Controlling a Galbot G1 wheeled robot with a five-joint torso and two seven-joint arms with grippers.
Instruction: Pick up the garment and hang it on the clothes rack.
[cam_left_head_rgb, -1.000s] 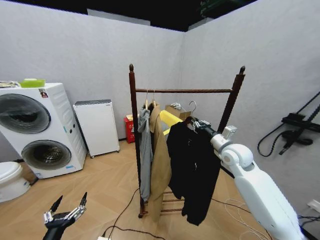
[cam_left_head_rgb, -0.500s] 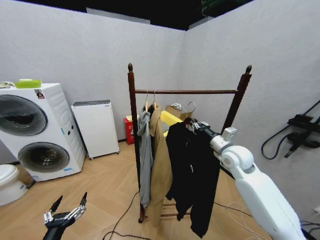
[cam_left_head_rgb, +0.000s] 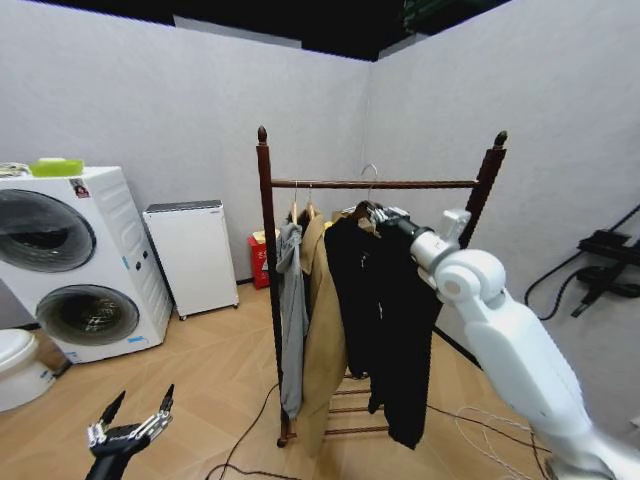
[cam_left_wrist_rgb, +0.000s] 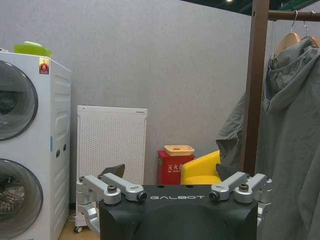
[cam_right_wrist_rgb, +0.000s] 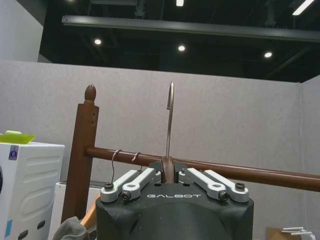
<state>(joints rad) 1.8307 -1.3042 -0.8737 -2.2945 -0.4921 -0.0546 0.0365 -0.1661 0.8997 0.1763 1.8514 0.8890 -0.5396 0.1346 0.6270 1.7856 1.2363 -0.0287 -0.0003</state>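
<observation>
— Why was the right hand (cam_left_head_rgb: 377, 214) held so high?
— Clamped on the hanger's neck, it kept the hook (cam_right_wrist_rgb: 170, 118) above the rack (cam_left_head_rgb: 380, 183) bar; the coat (cam_left_head_rgb: 385, 320) hung below. The left hand (cam_left_head_rgb: 128, 433) idled low, fingers spread.

I read "GALBOT" on the left end effector (cam_left_wrist_rgb: 177, 192) housing. Same "GALBOT" on the right end effector (cam_right_wrist_rgb: 170, 181) housing. I make out an "8" on the washer's sticker (cam_left_wrist_rgb: 44, 65).

Rack bar (cam_left_head_rgb: 420, 184) bare at frame centre-right; grey hooded jacket (cam_left_head_rgb: 290, 310), tan coat (cam_left_head_rgb: 320, 330) crowd left post (cam_left_head_rgb: 268, 280).
</observation>
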